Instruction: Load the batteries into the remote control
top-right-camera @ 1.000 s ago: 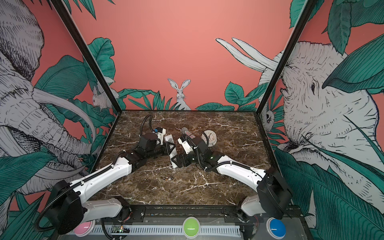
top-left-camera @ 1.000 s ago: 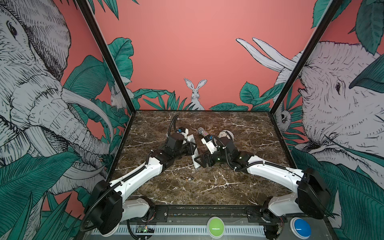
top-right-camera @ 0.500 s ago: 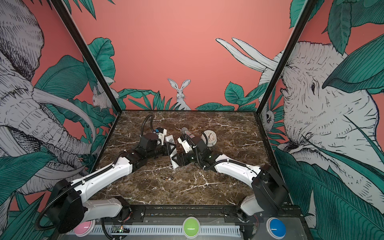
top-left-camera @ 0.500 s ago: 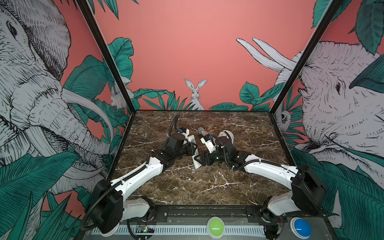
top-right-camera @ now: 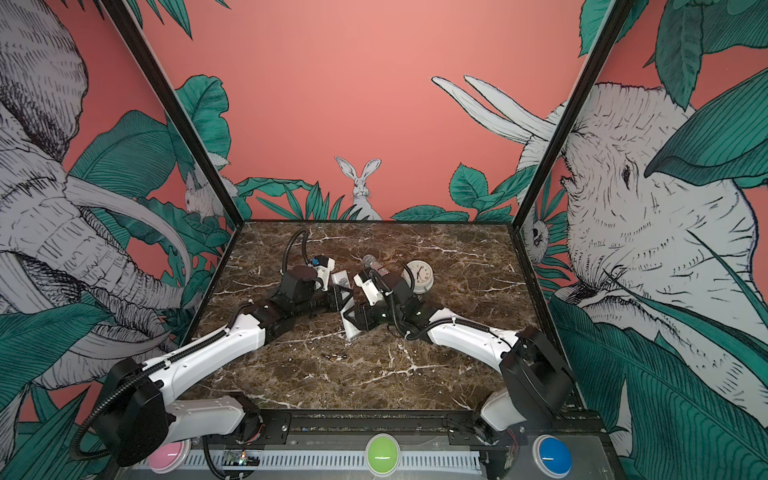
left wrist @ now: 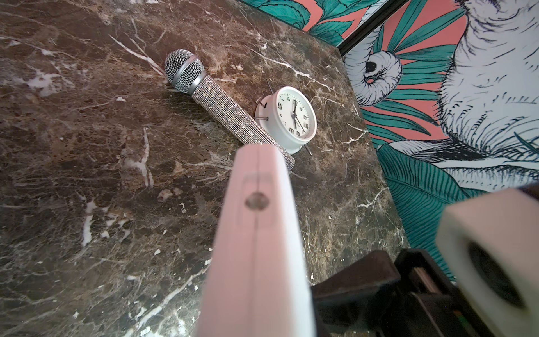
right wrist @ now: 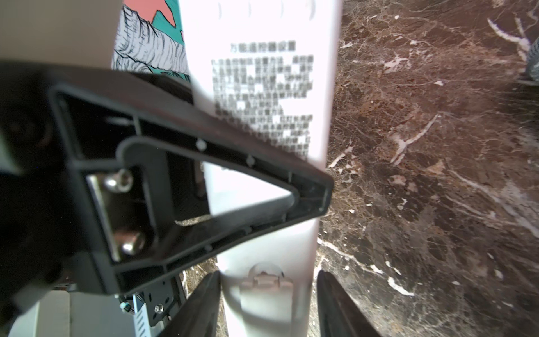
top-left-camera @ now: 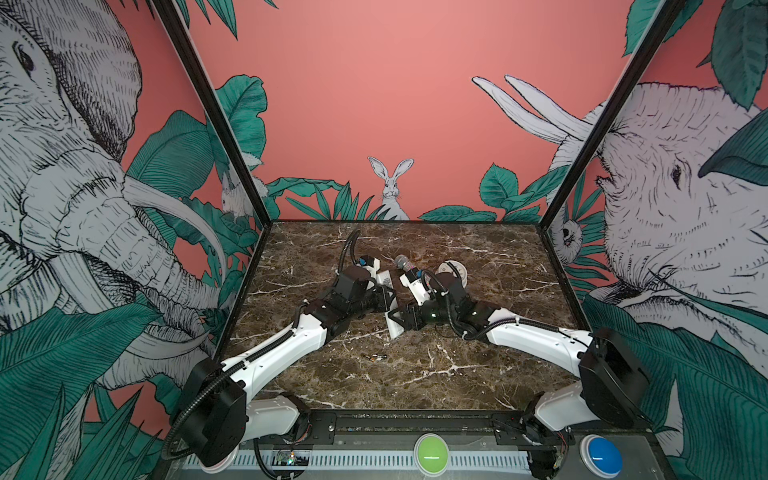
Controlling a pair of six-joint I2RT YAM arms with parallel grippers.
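Left pincer (top-left-camera: 386, 302) gripping remote control (top-left-camera: 392, 328) — batteries (top-left-camera: 374, 356) not yet in

Clamped tight on the white bar at mid-length, holding it tilted over tabletop (top-left-camera: 478, 374), printed back toward the right wrist view. Right pincer (right wrist: 268, 309) straddling the latch end, fingers (right wrist: 338, 312) just beside both edges — cannot tell whether pressing or merely near. Remote control only lifted and presented at this point: battery cover (right wrist: 264, 287) apparently closed, latch in place, compartment unopened by the look of it. Batteries lying loose on tabletop toward the front edge, well apart from both pincers, untouched. Left to do, at a guess: release cover, fetch each cell, seat both, close up.
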